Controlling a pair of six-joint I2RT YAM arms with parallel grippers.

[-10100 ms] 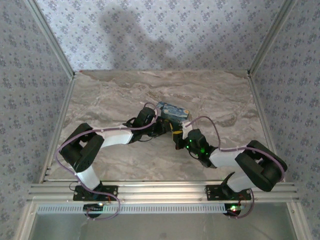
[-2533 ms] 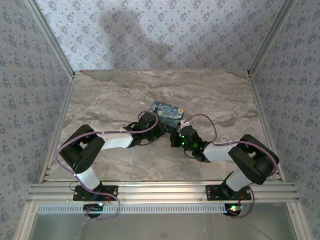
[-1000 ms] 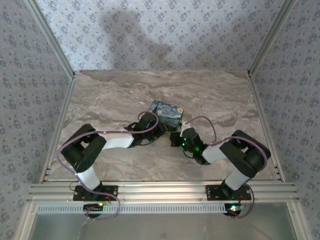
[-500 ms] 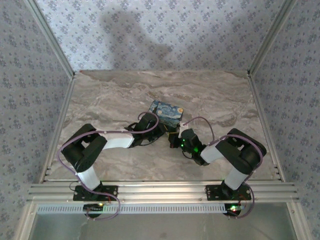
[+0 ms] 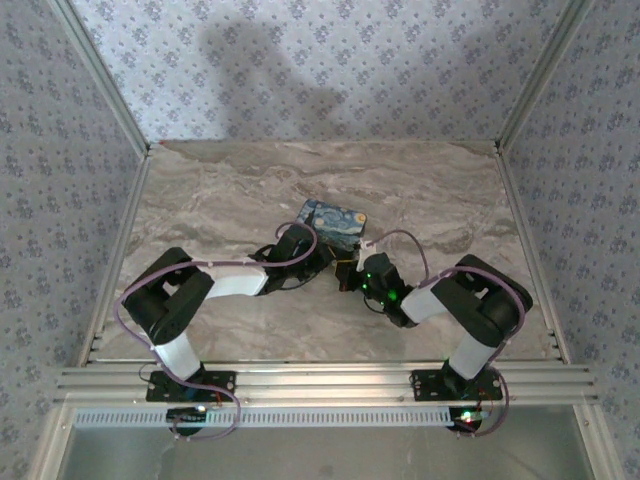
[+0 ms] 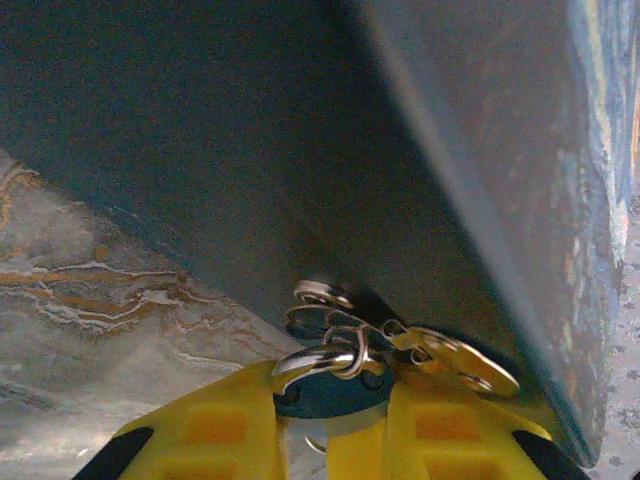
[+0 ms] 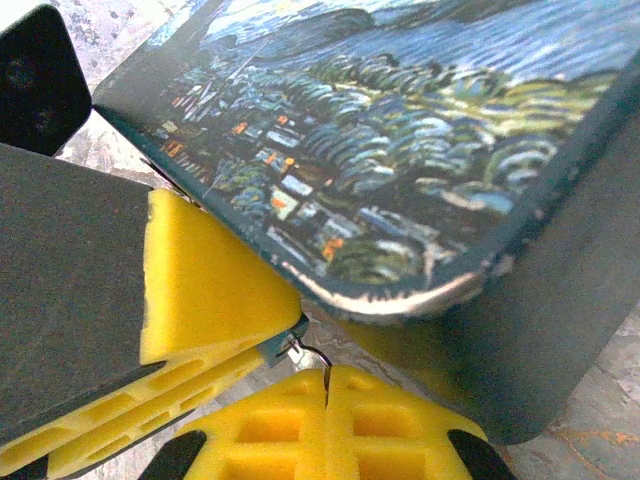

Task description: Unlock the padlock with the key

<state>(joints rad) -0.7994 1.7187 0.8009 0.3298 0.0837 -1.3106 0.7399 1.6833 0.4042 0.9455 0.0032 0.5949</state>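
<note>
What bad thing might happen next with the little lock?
1. The padlock sits right at the tips of the left gripper, with key rings dangling from it. It might twist or slip out.
2. The shut right gripper is crowded against the left finger and the painted box. Pushing further might shove the box or jam the fingers.

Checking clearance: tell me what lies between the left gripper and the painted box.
Left wrist view: the padlock held in the left gripper, then a ring of keys beside the box.
</note>
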